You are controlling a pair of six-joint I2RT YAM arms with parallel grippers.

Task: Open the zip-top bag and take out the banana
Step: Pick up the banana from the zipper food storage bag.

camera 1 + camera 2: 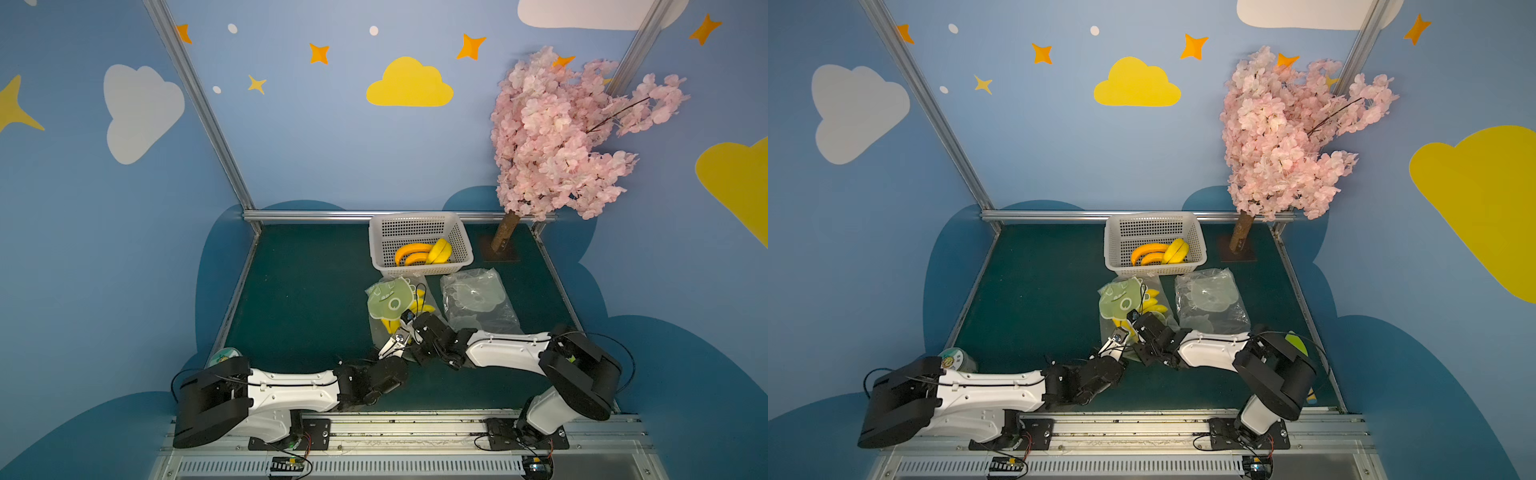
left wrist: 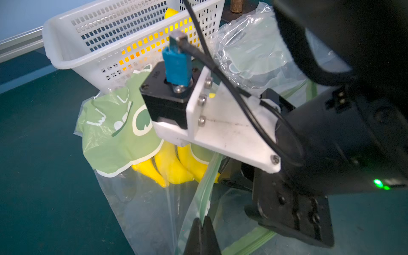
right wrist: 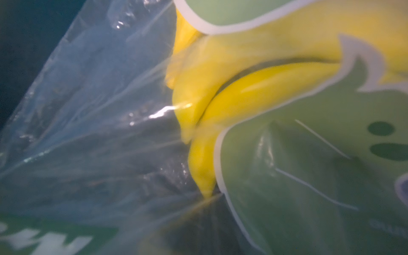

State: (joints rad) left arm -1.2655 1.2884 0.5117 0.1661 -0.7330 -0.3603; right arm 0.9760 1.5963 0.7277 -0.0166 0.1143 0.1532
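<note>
- Table (image 1: 311,291): all the action is at its middle, where both arms meet over one bag.
- Basket (image 1: 415,217): it sits at the far edge with yellow bananas (image 1: 415,253) in it. That looks like the place for fruit that comes out.
- Empty bag (image 1: 478,299): it lies flat and clear just right of the working one, with nothing inside that I can see.
- Bag (image 1: 386,299): this is the green-printed one, in front of the basket. Its zip strip (image 2: 205,194) runs off in two separate lines in the left wrist view, so I judge the mouth parted and the opening step done, or nearly.
- Banana (image 2: 172,167): it's inside the bag, a yellow bunch half under the green print with its tips toward the mouth. Taking it out is what's left!
- Right gripper (image 1: 411,324): it's down at the mouth, close by the banana tips. Its camera mount hides the fingers, but the jaws are pressed together. Whether they have fruit, plastic or nothing, I cannot tell.
- Left gripper (image 2: 202,223): the tips are pinched on the zip strip, holding that edge of the mouth up off the table.
</note>
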